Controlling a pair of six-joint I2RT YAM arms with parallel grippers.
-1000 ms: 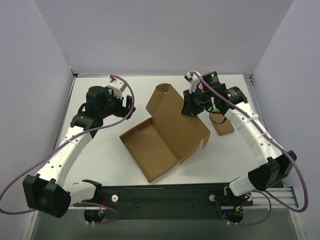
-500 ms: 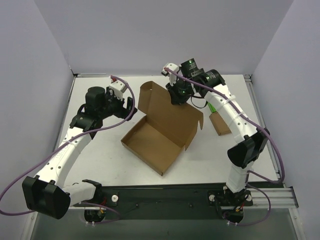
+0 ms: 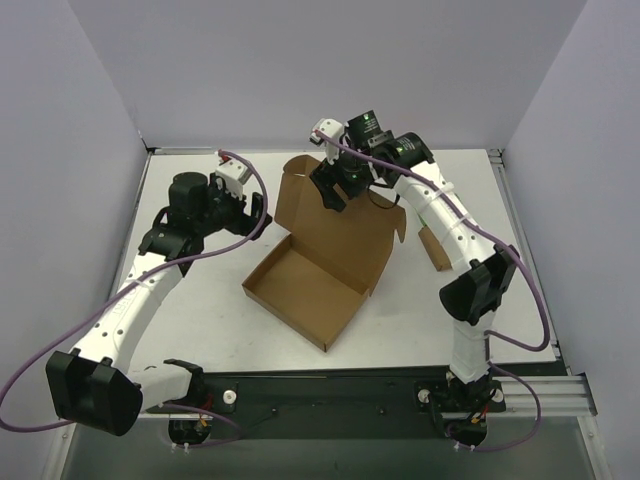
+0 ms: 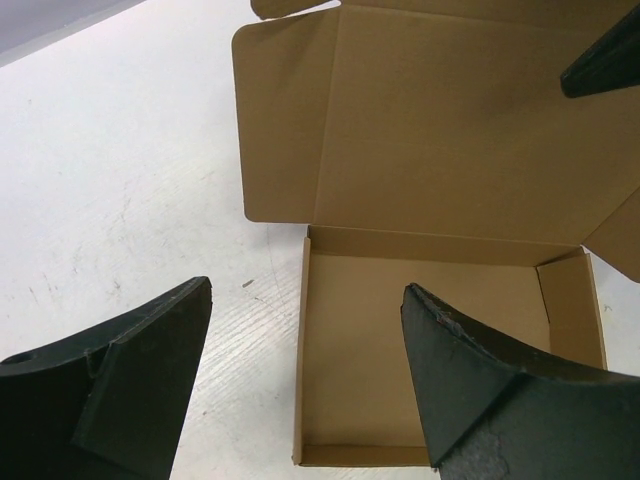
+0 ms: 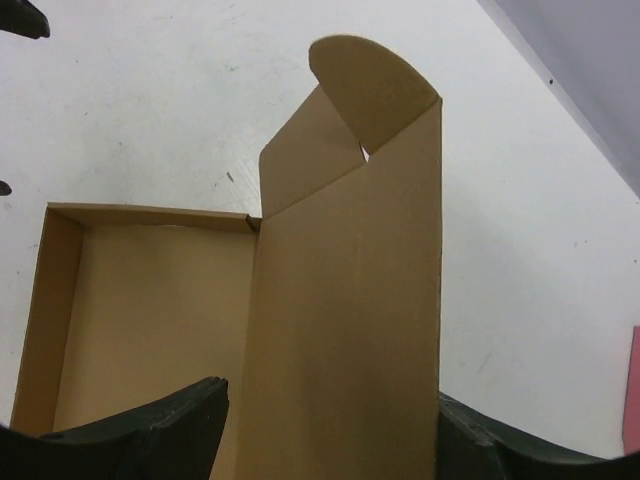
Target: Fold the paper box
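Observation:
The paper box [image 3: 305, 288] lies mid-table as a shallow brown tray with its lid [image 3: 345, 225] standing up at the back. My right gripper [image 3: 333, 192] sits at the lid's top edge. In the right wrist view its jaws [image 5: 331, 390] stand open, and the lid's flap [image 5: 350, 300] runs between them with a rounded tab [image 5: 375, 90] at the far end. My left gripper [image 3: 255, 212] hovers left of the box, open and holding nothing. In the left wrist view it [image 4: 306, 287] is over the tray's near left corner [image 4: 300, 455].
A small brown block [image 3: 435, 248] lies right of the box, under the right arm. A pink edge [image 5: 632, 390] shows at the right border of the right wrist view. The white table ends at purple walls on the left, back and right.
The right arm swung left with the lid, raising it and turning the box a little. The right gripper, shut on the lid edge before, now stands open. The left arm stayed still.

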